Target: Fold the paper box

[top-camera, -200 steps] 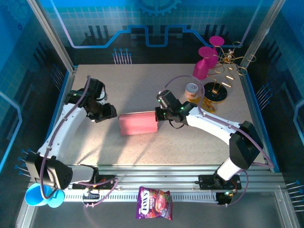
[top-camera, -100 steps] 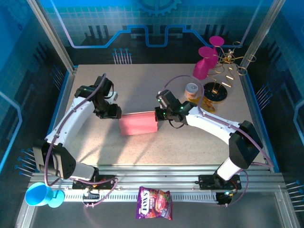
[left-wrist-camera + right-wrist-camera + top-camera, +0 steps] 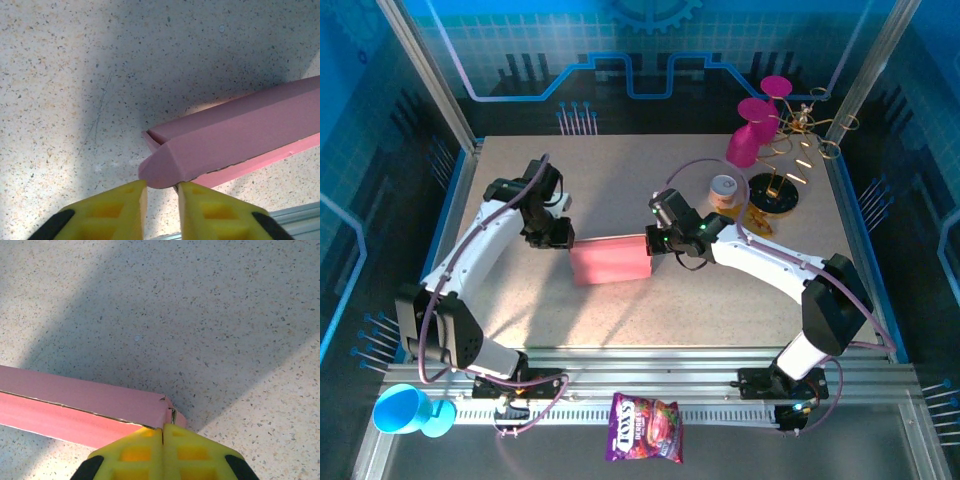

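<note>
1. The paper box [image 3: 610, 260] is upright mid-table [image 3: 620, 180], with its long edges running left to right between the two claws.
2. Left gripper [image 3: 161, 187]: the fingers stand a narrow gap apart at the box's left end flap — I cannot tell whether they pinch it.
3. Right gripper [image 3: 163, 431]: the fingers are pressed together, tips at the box's right end corner.
4. Bare tabletop lies on the box's far and near sides; the magenta cups [image 3: 752, 135] stand well apart, far right.

Far end of the paper box [image 3: 240, 130] beyond the edge in both wrist views.
</note>
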`<state>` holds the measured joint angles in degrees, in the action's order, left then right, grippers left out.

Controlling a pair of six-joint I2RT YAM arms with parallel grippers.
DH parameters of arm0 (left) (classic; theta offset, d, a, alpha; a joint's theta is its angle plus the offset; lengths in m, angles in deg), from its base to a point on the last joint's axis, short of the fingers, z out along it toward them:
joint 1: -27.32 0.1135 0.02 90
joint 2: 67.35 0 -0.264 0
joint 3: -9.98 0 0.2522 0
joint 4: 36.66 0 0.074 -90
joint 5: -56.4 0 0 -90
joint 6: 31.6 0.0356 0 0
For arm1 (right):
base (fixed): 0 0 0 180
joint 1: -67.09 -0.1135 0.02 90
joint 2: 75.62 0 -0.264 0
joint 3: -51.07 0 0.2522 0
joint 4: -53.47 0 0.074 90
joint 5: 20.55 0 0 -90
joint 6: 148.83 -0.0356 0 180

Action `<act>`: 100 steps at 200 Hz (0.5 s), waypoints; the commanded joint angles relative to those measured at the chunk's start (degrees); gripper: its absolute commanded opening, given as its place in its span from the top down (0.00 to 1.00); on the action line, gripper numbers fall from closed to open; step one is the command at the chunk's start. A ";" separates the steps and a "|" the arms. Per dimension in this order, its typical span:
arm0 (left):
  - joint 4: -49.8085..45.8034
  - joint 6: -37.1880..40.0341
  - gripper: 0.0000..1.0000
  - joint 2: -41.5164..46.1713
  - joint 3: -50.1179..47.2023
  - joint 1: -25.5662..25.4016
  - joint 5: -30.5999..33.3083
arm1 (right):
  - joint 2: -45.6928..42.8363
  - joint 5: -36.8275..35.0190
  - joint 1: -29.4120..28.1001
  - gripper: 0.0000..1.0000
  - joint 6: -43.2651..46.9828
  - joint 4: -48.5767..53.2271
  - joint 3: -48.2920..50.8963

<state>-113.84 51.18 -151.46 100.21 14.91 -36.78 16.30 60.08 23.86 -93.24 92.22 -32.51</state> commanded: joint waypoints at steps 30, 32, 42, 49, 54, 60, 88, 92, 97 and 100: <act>0.75 -0.49 0.82 -0.98 0.64 -0.47 -1.60 | 1.85 1.16 -0.61 1.00 0.75 4.01 -0.05; 0.75 -0.50 0.82 -1.01 0.62 -0.48 -1.53 | 1.79 1.14 -0.59 1.00 0.75 4.01 -0.05; 0.78 -0.57 0.82 -0.96 0.63 -0.49 -1.22 | 1.85 1.08 -0.61 1.00 0.82 4.01 -0.14; 0.95 -0.61 0.82 -0.82 0.65 -0.52 -1.24 | 1.82 1.02 -0.55 1.00 0.84 4.01 -0.16; 1.00 -0.64 0.82 -0.73 0.66 -0.52 -1.22 | 1.86 1.02 -0.61 1.00 0.84 4.01 -0.14; 1.23 -0.71 0.83 -0.65 0.71 -0.52 -1.29 | 1.80 1.04 -0.57 1.00 0.85 4.01 -0.14; 0.97 -1.03 0.79 -0.88 0.94 -0.60 -1.08 | 1.86 1.04 -0.52 1.00 0.84 4.04 -0.09; 0.89 -1.08 0.73 -0.95 0.92 -0.67 -0.75 | 1.85 1.02 -0.47 1.00 0.84 4.07 -0.13; 0.70 -1.21 0.66 -0.95 0.88 -0.69 -0.22 | 1.85 1.15 -0.54 1.00 0.84 4.09 -0.14; 0.62 -1.23 0.64 -0.94 0.94 -0.69 0.02 | 1.86 1.11 -0.50 1.00 0.84 4.07 -0.14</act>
<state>-113.08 50.83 -151.75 100.21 14.74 -37.00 16.38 60.48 23.86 -93.24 92.05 -32.56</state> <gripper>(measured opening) 0.257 0.062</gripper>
